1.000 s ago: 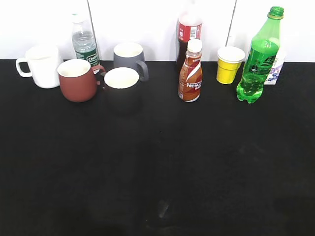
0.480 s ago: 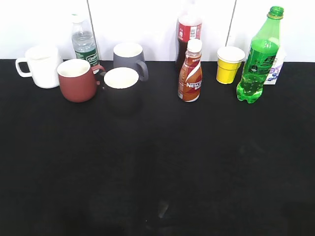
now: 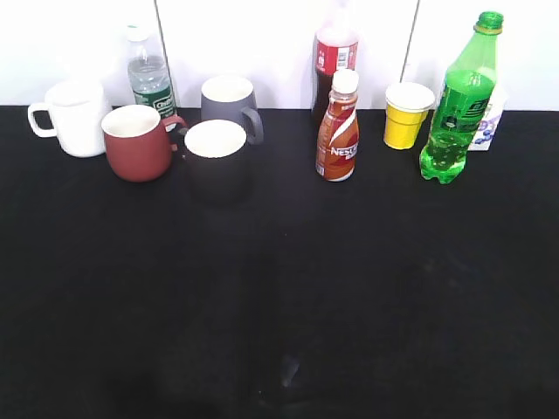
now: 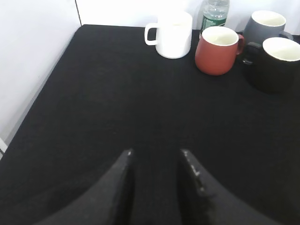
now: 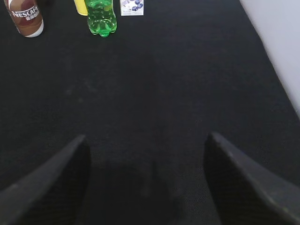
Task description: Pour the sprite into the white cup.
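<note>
waiting at the start: right tool (image 5: 146, 154) spread wide, empty, sprite bottle (image 5: 101, 16) far ahead, slightly left; left tool (image 4: 157, 157) parted, empty, white mug (image 4: 173, 33) far ahead; next, i judge, reaching for the bottle.

White cup (image 3: 72, 117) sits far left at the table's (image 3: 349, 288) back edge, red mug (image 3: 135, 142) just right and in front of it. Water bottle (image 3: 150, 72) behind both. Grey mug (image 3: 229, 100) behind black mug (image 3: 216, 160). Nescafe bottle (image 3: 338, 127) mid-table, cola bottle (image 3: 336, 54) behind it. Yellow cup (image 3: 407, 114) left of sprite (image 3: 458, 105); small carton (image 3: 487, 122), probably touching, behind sprite.
</note>
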Available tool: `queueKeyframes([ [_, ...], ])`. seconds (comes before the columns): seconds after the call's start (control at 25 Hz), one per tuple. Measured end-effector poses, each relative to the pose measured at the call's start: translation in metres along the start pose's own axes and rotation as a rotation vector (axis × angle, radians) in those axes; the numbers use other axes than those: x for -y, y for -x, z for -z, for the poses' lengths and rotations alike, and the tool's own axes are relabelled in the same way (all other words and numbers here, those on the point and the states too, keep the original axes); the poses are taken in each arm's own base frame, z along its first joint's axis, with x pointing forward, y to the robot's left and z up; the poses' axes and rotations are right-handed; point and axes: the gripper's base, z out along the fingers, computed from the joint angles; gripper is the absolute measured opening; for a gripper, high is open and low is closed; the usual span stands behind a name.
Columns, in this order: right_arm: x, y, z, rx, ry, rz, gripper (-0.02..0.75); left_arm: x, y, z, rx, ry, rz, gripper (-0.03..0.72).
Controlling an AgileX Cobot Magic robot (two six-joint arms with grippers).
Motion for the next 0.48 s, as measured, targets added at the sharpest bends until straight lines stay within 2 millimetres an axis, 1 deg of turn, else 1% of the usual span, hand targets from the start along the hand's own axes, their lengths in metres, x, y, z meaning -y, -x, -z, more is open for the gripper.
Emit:
queueKeyframes([
  [0.48,0.0,0.0,0.0,0.0,0.0,-0.001,0.561,0.0,0.0,0.0,0.0,0.0,0.0,0.237],
])
